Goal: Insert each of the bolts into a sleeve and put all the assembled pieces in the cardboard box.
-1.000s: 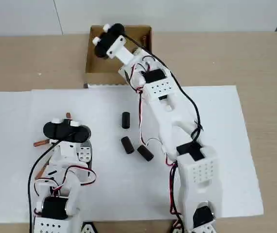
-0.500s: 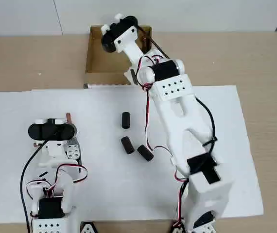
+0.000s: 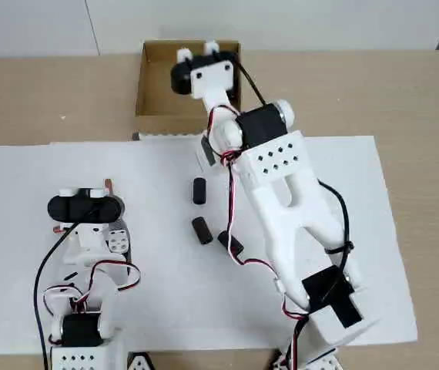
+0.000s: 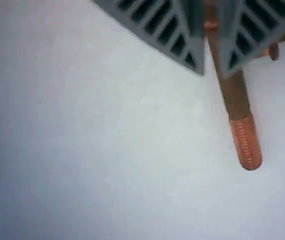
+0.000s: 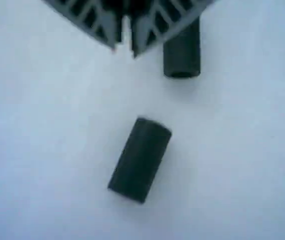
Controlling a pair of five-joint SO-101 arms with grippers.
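Currently keeping the left gripper nearly shut above a copper bolt (image 4: 240, 120), with the right gripper (image 5: 125, 45) pressed together above a black sleeve (image 5: 140, 160); next, probably spreading to grasp it.

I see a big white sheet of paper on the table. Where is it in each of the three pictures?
High view: the white sheet covers the middle of the table, this side of the cardboard box.
Left wrist view: the white sheet lies behind the copper bolt.
Right wrist view: the white sheet lies under two black sleeves.
Shared landmark: the black sleeves, three on it in the high view.
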